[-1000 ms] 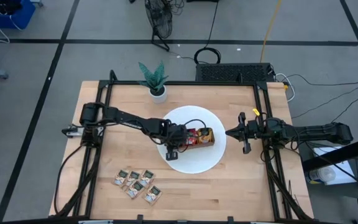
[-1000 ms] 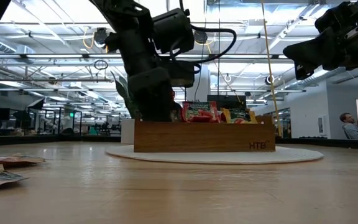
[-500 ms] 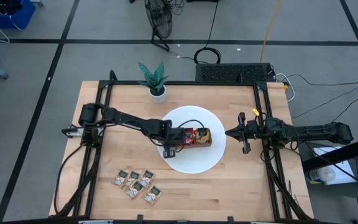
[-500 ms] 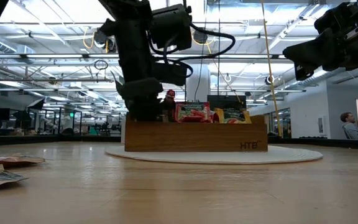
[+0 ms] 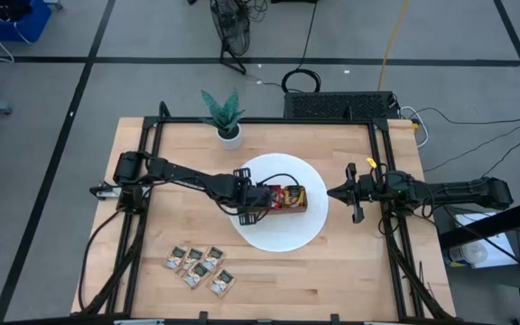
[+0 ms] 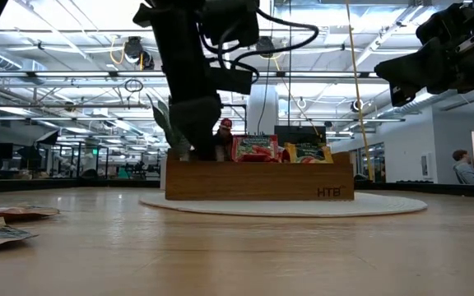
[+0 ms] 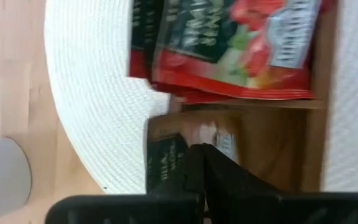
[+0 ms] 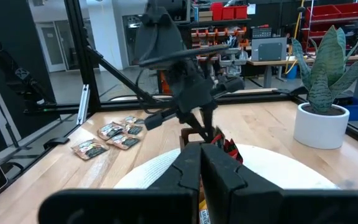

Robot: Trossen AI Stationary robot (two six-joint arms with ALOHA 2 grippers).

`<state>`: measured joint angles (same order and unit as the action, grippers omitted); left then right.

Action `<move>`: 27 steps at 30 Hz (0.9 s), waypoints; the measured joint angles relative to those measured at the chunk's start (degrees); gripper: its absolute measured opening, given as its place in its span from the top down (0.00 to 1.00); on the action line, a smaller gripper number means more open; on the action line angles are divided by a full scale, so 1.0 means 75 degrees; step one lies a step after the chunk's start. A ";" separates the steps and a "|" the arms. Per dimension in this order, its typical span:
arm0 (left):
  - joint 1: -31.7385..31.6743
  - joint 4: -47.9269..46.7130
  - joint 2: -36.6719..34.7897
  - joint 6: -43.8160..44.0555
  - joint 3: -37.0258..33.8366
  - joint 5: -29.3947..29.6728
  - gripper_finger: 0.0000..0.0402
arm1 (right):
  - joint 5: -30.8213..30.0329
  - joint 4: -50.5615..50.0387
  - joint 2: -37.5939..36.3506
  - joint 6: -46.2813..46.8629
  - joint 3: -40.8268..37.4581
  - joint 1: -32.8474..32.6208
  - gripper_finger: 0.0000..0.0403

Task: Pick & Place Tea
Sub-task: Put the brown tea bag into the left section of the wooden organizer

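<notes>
Here we see the left gripper [image 5: 258, 209] lowered into the left end compartment of the wooden tray [image 5: 298, 200], which sits on the white round mat [image 5: 283, 230]; its jaws are pressed together, and a dark green sachet [image 7: 165, 163] lies just beside them. Red tea sachets [image 7: 229, 50] fill the neighbouring compartment. More beige sachets [image 5: 199, 266] lie loose on the surface near its front edge. The right gripper [image 5: 334, 192] hovers beside the mat, jaws pressed together.

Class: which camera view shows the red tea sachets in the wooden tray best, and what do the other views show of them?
The left wrist view: the red tea sachets show close up in its upper part, print visible. The high view shows a small red patch in the wooden tray; the low view only their tops above the tray wall; the right wrist view a red sliver.
</notes>
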<state>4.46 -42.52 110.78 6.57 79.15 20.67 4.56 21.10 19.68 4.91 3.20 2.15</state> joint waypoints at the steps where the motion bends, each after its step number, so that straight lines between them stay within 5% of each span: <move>1: 0.0036 0.0000 0.0000 0.0000 0.0019 -0.0002 0.99 | 0.0000 0.0000 0.0000 0.0000 0.0000 0.0001 0.99; 11: 0.0211 -0.0120 -0.0006 -0.0293 0.0023 -0.0064 0.98 | 0.0000 0.0000 0.0000 0.0000 0.0000 0.0000 0.99; 16: 0.0113 -0.0059 0.0035 -0.0395 0.0026 -0.1250 0.99 | 0.0000 0.0000 0.0000 0.0000 0.0000 0.0000 0.99; 27: -0.0225 -0.0023 0.0736 -0.0274 0.0063 -0.2079 0.99 | 0.0000 -0.0002 0.0000 0.0000 0.0000 0.0001 0.99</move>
<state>2.77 -42.70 116.30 4.51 79.63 5.08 4.56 21.09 19.68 4.91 3.20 2.16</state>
